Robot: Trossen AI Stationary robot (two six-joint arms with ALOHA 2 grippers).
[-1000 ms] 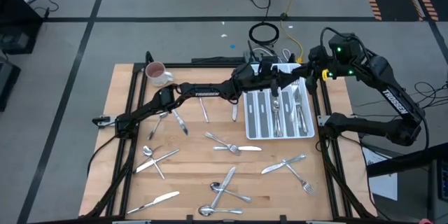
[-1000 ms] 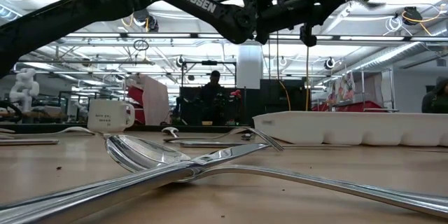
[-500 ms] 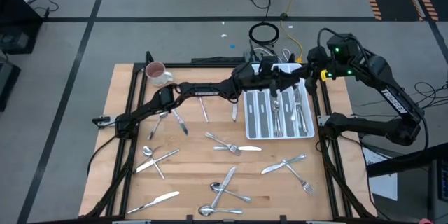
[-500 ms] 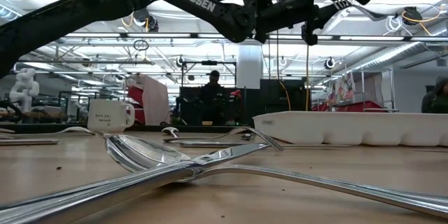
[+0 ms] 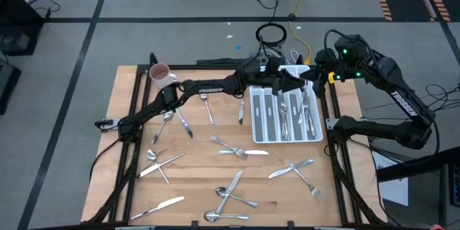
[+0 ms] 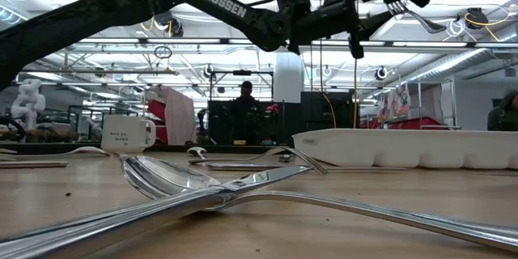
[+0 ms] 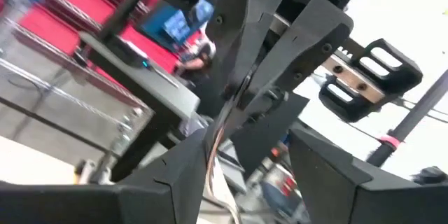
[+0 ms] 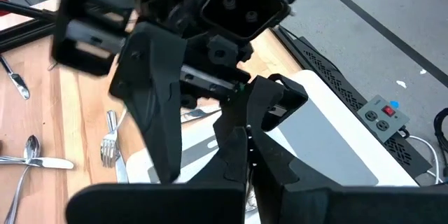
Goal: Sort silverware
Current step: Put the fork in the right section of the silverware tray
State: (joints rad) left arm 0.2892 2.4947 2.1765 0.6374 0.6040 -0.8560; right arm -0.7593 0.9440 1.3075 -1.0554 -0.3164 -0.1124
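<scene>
I can't see the grip point from above, wrists cover it over the tray's point(image 5: 253, 118) far end; left gripper point(image 7: 245, 182) part open, empty; right gripper point(image 8: 241, 136) pinched on a fork point(image 6: 398, 6), handle mostly hidden; tines toward the mug point(image 6: 128, 133) side, shaft sloping down away; other silverware point(image 5: 233, 149) loose on the table point(image 5: 201, 169).

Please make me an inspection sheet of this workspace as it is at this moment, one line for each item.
Surface: wooden table, no spill seen.
Job's things: loose silverware scattered over the table; several pieces already in the white tray.
Clutter: mug at a far corner of the table.
Grippers: left gripper open, above the tray's far end; right gripper close beside it, shut on a fork held high in the air.
Cables: coiled black cable on the floor behind the table.
Surroundings: grey floor with tape lines; one person far behind.
</scene>
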